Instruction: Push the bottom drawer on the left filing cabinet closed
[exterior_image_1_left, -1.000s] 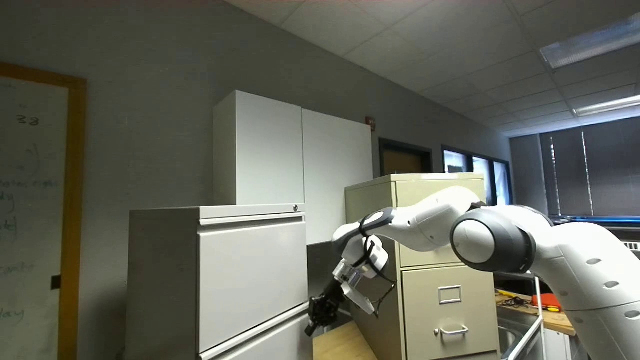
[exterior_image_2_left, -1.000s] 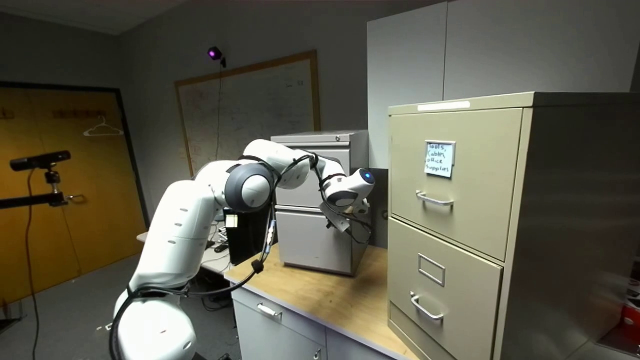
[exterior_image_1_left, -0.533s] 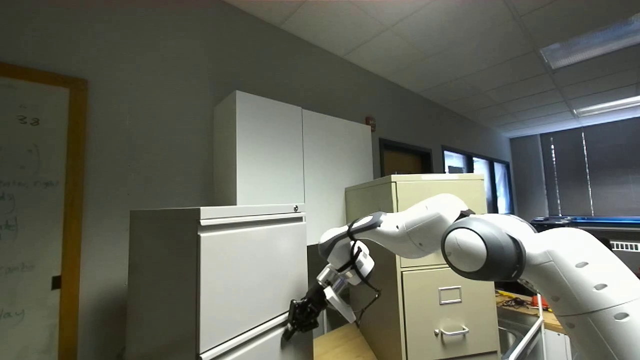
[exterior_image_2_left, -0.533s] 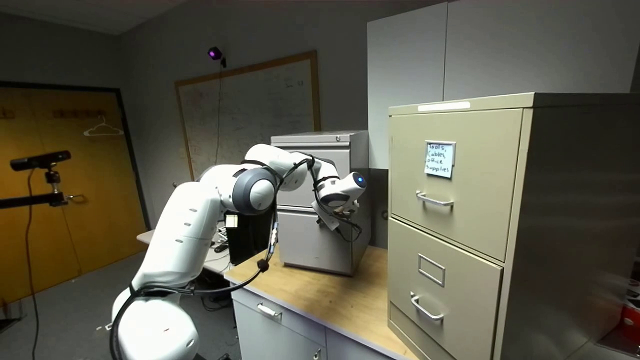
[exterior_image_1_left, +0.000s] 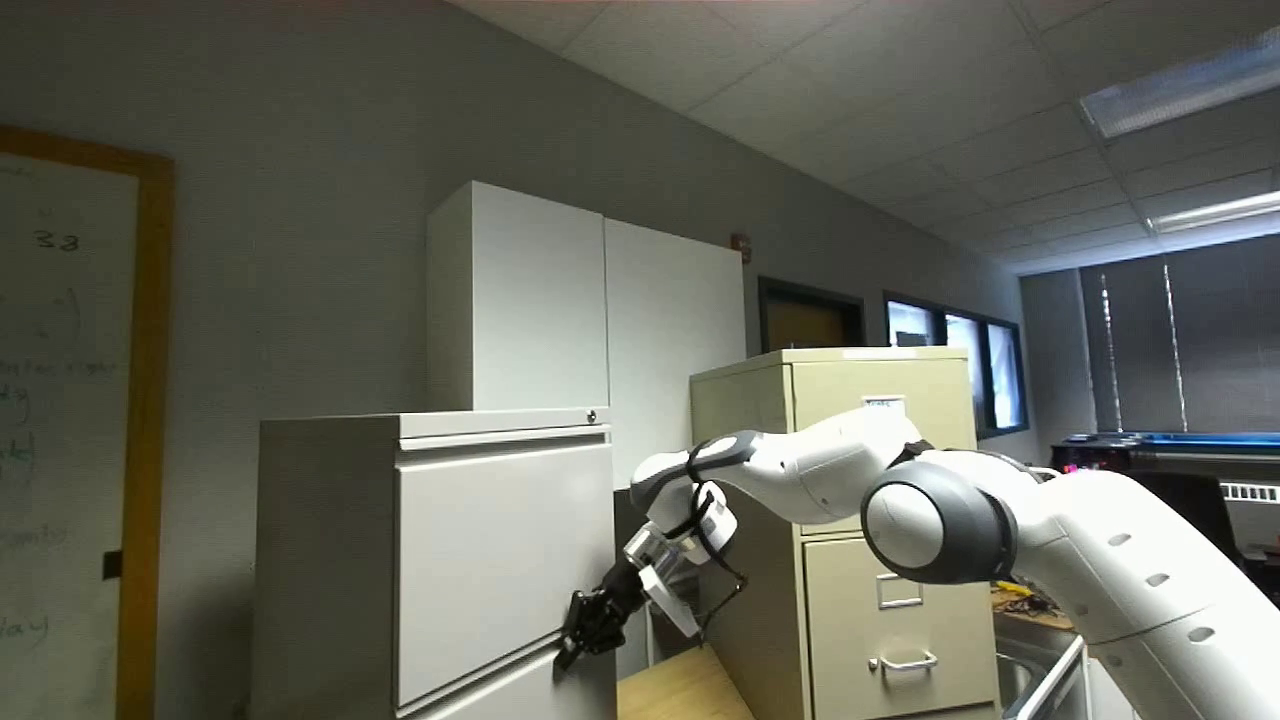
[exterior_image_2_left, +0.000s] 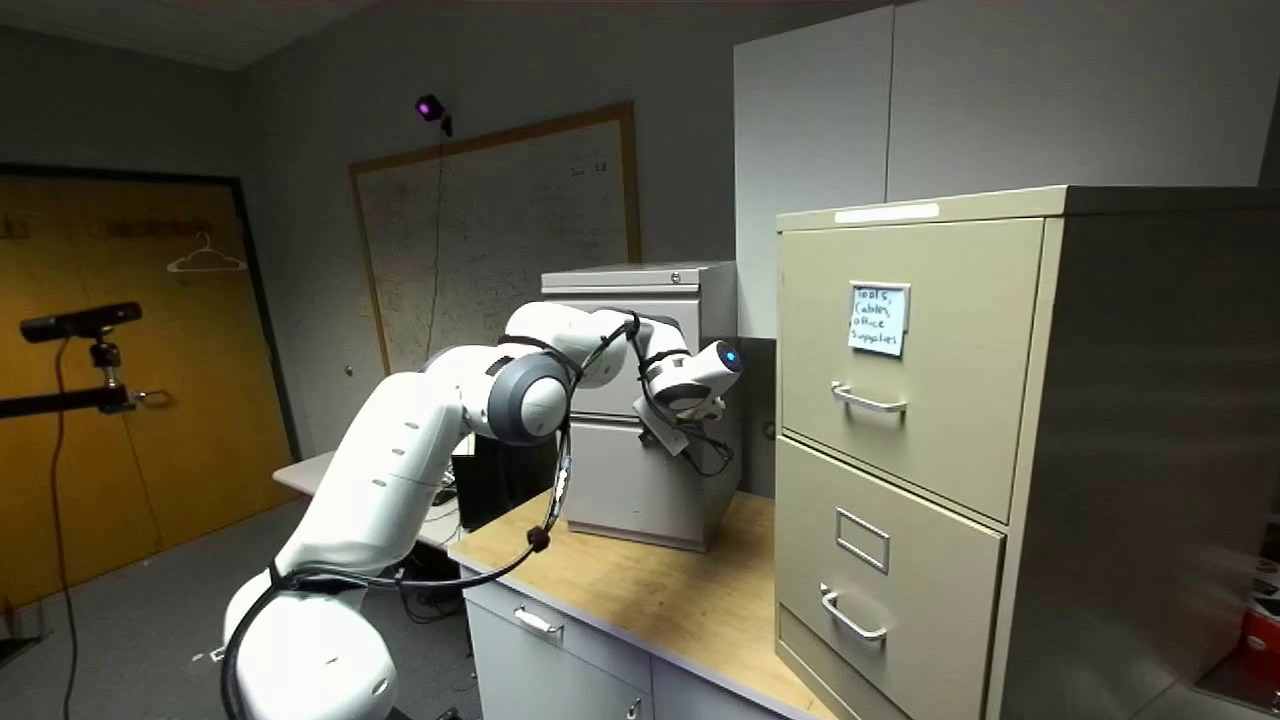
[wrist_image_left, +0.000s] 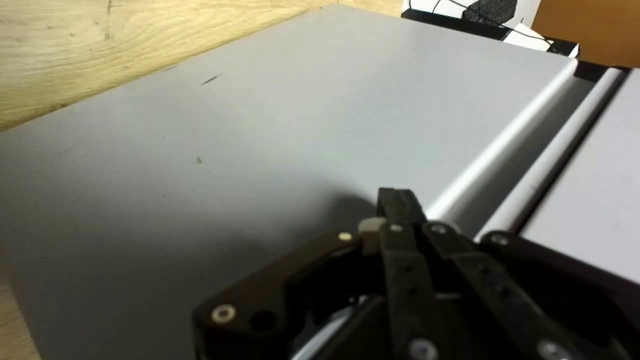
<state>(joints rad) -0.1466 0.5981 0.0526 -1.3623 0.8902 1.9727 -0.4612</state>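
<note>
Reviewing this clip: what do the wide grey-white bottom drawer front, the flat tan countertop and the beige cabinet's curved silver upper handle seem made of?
Grey-white bottom drawer front: probably painted sheet metal, satin; smooth face, soft sheen.
Tan countertop: wood or wood-look laminate; grain streaks show.
Curved silver upper handle: likely metal, polished or plated; bright highlights.

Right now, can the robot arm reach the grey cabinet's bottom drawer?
Yes, it seems so. In the wrist view the gripper is right up by the bottom drawer, and nothing shows between them. I can't tell whether they touch.
</note>
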